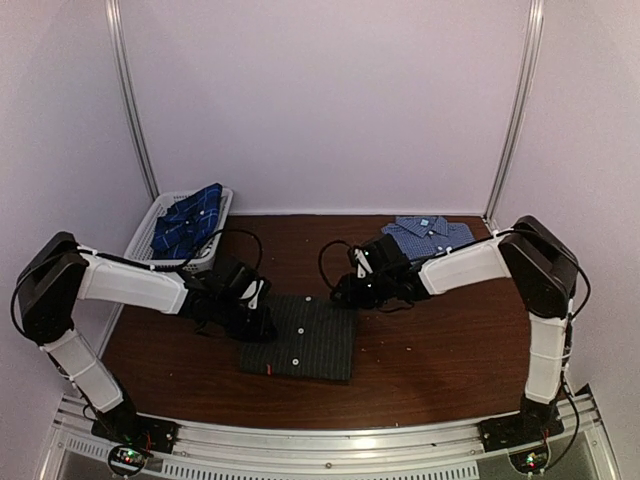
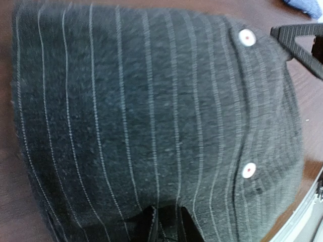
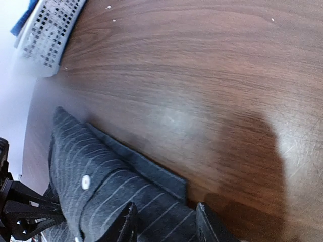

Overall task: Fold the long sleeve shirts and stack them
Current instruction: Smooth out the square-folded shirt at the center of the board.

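The charcoal pinstriped shirt [image 1: 300, 342] lies folded flat in the middle of the table, its white buttons up. My left gripper [image 1: 258, 318] sits over its left half. In the left wrist view the shirt [image 2: 151, 111] fills the frame and the gripper [image 2: 169, 228] has its fingers a narrow gap apart with cloth at the gap. My right gripper [image 1: 347, 292] is at the shirt's far right corner. Its fingers [image 3: 127, 224] stand well apart, straddling the corner of the shirt [image 3: 106, 186]. The blue-and-white check shirt [image 1: 428, 236] lies folded at the back right. The navy plaid shirt [image 1: 190, 220] is in the basket.
A white mesh basket [image 1: 146, 232] stands at the back left against the wall, and also shows in the right wrist view as the basket [image 3: 48, 30] at the top left. Brown tabletop [image 1: 450, 350] stretches right of the charcoal shirt. White walls close the back and both sides.
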Robot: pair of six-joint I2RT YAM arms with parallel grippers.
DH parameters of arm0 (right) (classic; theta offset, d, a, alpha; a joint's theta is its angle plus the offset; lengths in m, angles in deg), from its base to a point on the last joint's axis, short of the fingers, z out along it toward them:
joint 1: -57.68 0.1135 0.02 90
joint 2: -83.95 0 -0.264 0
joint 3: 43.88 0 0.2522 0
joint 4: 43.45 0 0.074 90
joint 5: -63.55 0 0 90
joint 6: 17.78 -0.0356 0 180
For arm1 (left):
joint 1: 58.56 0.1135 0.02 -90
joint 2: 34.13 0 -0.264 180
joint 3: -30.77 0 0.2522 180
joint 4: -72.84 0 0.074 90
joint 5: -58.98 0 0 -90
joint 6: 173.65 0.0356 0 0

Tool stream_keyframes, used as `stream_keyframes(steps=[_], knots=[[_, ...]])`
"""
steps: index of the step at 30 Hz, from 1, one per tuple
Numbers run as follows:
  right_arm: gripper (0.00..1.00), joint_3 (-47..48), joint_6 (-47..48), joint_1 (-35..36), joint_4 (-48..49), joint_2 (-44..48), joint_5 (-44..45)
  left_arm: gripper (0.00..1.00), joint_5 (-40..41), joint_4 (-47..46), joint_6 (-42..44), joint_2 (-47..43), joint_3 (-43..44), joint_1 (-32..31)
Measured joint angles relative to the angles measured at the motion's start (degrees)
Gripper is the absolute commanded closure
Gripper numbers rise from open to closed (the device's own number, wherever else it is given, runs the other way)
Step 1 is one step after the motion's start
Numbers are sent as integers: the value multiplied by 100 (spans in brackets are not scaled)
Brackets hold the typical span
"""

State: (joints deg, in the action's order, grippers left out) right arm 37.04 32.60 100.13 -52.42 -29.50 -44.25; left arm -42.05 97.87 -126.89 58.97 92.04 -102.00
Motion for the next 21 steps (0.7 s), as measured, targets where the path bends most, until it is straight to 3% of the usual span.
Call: stream_keyframes(steps=[11, 21], knots=[[60, 678, 400, -315, -411, -407, -48, 83, 146, -468, -39, 55, -289, 0], [62, 503, 450, 302, -695, 774, 431, 83, 175, -221, -37, -610, -289, -48]])
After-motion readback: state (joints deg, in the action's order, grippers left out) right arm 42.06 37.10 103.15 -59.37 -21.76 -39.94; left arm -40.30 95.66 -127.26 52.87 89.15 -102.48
